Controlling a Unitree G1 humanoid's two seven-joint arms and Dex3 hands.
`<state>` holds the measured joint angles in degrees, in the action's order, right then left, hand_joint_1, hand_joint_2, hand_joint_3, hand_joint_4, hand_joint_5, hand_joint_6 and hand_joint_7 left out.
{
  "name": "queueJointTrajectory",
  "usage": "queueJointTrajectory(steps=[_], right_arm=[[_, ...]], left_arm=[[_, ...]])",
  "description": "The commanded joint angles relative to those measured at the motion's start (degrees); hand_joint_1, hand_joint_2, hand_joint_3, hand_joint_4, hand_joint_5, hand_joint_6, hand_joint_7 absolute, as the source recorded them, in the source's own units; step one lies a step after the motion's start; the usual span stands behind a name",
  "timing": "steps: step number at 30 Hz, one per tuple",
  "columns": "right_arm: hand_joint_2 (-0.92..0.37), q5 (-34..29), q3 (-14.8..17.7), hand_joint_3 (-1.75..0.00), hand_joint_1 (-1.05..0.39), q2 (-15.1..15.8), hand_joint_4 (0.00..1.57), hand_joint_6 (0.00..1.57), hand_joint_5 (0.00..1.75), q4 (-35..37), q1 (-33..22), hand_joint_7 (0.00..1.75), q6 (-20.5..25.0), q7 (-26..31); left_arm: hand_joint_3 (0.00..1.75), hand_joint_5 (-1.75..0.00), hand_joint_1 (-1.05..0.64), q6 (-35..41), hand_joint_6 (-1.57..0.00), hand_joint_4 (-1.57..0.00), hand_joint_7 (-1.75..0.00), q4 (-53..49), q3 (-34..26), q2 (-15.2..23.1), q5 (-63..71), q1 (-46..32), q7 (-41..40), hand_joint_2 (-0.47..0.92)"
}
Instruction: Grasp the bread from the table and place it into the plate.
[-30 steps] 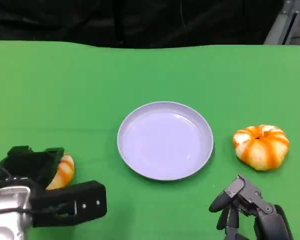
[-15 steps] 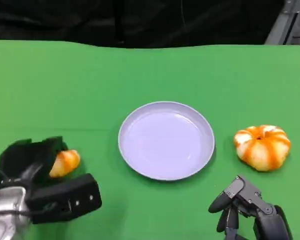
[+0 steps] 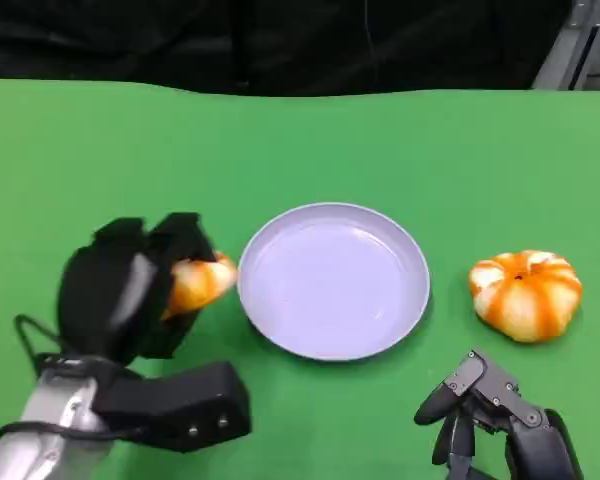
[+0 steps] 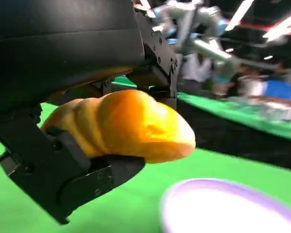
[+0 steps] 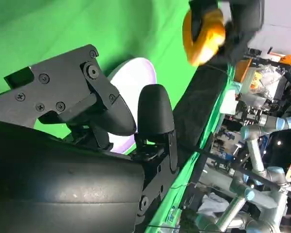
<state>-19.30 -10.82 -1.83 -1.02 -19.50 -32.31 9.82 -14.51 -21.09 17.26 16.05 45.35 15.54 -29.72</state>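
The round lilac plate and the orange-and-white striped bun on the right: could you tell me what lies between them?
Nothing: in the head view, only bare green tablecloth separates the round lilac plate from the orange-and-white striped bun.

Bread [image 3: 200, 282]: orange-gold, ridged, elongated roll, gripped in the left hand [image 3: 130, 290] clear of the surface, its free end just beside the plate's left rim. Plate [image 3: 332, 280]: round, pale lavender, shallow, upright, resting near the middle of the green surface, nothing in it.
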Motion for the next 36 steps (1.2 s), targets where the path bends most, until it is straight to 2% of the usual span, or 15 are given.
queueJointTrajectory(steps=[1, 3, 8, 11, 13, 14, 15, 16, 18, 20, 21, 23, 25, 28, 36], right_arm=[[-0.69, 0.3, 0.2, -1.47, -0.18, 0.4, 0.82, 0.47, 1.75, -0.2, 0.0, 1.75, 0.7, 0.3], [-0.68, 0.3, 0.2, -1.47, -0.18, 0.4, 0.82, 0.47, 1.75, -0.3, 0.0, 1.75, 0.9, 0.3], [-0.67, -0.2, 0.1, -1.48, -0.17, 0.6, 0.82, 0.46, 1.75, -0.1, 0.2, 1.75, 0.7, 0.7], [-0.67, 0.3, -0.1, -1.49, -0.17, 0.4, 0.82, 0.46, 1.75, 0.4, 0.2, 1.75, 0.3, 0.7], [-0.67, 0.5, -0.2, -1.49, -0.17, 0.4, 0.82, 0.47, 1.75, 0.7, 0.3, 1.75, -0.1, 0.7], [-0.67, 0.7, -0.3, -1.49, -0.17, 0.4, 0.82, 0.47, 1.75, 0.7, 0.3, 1.75, 0.0, 0.6], [-0.67, 0.9, -0.3, -1.5, -0.18, 0.4, 0.82, 0.47, 1.75, 0.6, 0.3, 1.75, 0.0, 0.6], [-0.66, 0.9, -0.3, -1.5, -0.19, 0.4, 0.83, 0.47, 1.75, 0.6, 0.2, 1.75, 0.1, 0.6], [-0.66, 0.8, -0.3, -1.5, -0.19, 0.5, 0.83, 0.47, 1.75, 0.5, 0.1, 1.75, 0.1, 0.6], [-0.66, 0.8, -0.3, -1.5, -0.19, 0.6, 0.84, 0.47, 1.75, 0.5, 0.1, 1.75, 0.2, 0.5], [-0.65, 1.0, -0.3, -1.5, -0.19, 0.8, 0.84, 0.47, 1.75, 0.8, 0.2, 1.75, -0.1, 0.4], [-0.65, 1.4, -0.3, -1.5, -0.18, 1.0, 0.83, 0.47, 1.75, 1.2, 0.3, 1.75, -0.7, 0.2], [-0.65, 1.5, -0.3, -1.49, -0.19, 1.0, 0.82, 0.47, 1.75, 1.1, 0.2, 1.75, -0.5, 0.0], [-0.65, 1.2, -0.4, -1.49, -0.2, 1.0, 0.82, 0.47, 1.75, 0.7, 0.0, 1.75, 0.3, 0.1], [-0.65, 1.2, -0.4, -1.49, -0.2, 0.9, 0.83, 0.48, 1.75, 0.3, 0.0, 1.75, 0.7, -0.1]], left_arm=[[1.58, -1.75, -0.02, -2.0, -0.89, -1.08, -1.75, -3.5, 2.7, -3.0, -0.8, 5.4, 1.0, 0.13], [1.6, -1.75, -0.03, -2.2, -0.89, -1.09, -1.75, -4.9, 3.3, -3.6, -0.7, 6.5, 0.4, 0.12], [1.61, -1.75, -0.03, -2.7, -0.89, -1.08, -1.75, -13.5, 5.7, -8.2, -0.7, 12.8, -1.1, 0.06], [1.47, -1.75, -0.03, -3.8, -0.87, -1.07, -1.75, -18.6, 7.0, -10.1, -0.5, 16.3, -2.4, 0.13], [1.38, -1.75, -0.06, -3.4, -0.85, -1.03, -1.67, -21.8, 7.4, -11.4, -1.6, 18.9, 0.1, 0.18], [1.33, -1.75, -0.06, -2.8, -0.85, -0.99, -1.56, -22.7, 7.4, -12.1, -2.9, 20.0, 3.6, 0.21], [1.13, -1.6, -0.06, -2.4, -0.82, -0.85, -1.24, -23.3, 7.4, -12.5, -4.0, 20.8, 6.0, 0.31], [1.03, -1.54, -0.07, -1.9, -0.82, -0.8, -1.09, -23.4, 7.5, -12.7, -5.2, 21.5, 9.9, 0.36], [0.7, -1.06, -0.1, -1.1, -0.52, -0.44, -0.58, -23.0, 8.2, -12.6, -6.5, 22.6, 15.7, 0.55], [0.43, -0.86, -0.25, 0.8, -0.3, -0.17, -0.34, -22.0, 9.7, -12.2, -5.7, 23.5, 20.3, 0.7], [0.28, -0.64, -0.46, 2.5, -0.15, -0.07, -0.23, -21.3, 10.6, -12.1, -5.0, 23.9, 22.8, 0.83], [0.27, -0.28, -0.68, 5.6, -0.04, -0.02, -0.09, -19.7, 11.8, -11.9, -4.1, 24.2, 26.2, 0.9], [0.3, -0.08, -0.82, 8.0, -0.01, 0.0, -0.02, -18.3, 12.6, -11.9, -3.9, 24.3, 29.5, 0.92], [0.35, -0.01, -0.94, 10.4, 0.0, 0.0, 0.0, -16.7, 13.3, -11.6, -3.8, 24.1, 33.0, 0.92], [0.46, -0.02, -0.99, 11.7, -0.05, -0.03, -0.03, -10.4, 12.3, -7.9, -6.0, 21.5, 40.1, 0.92]])
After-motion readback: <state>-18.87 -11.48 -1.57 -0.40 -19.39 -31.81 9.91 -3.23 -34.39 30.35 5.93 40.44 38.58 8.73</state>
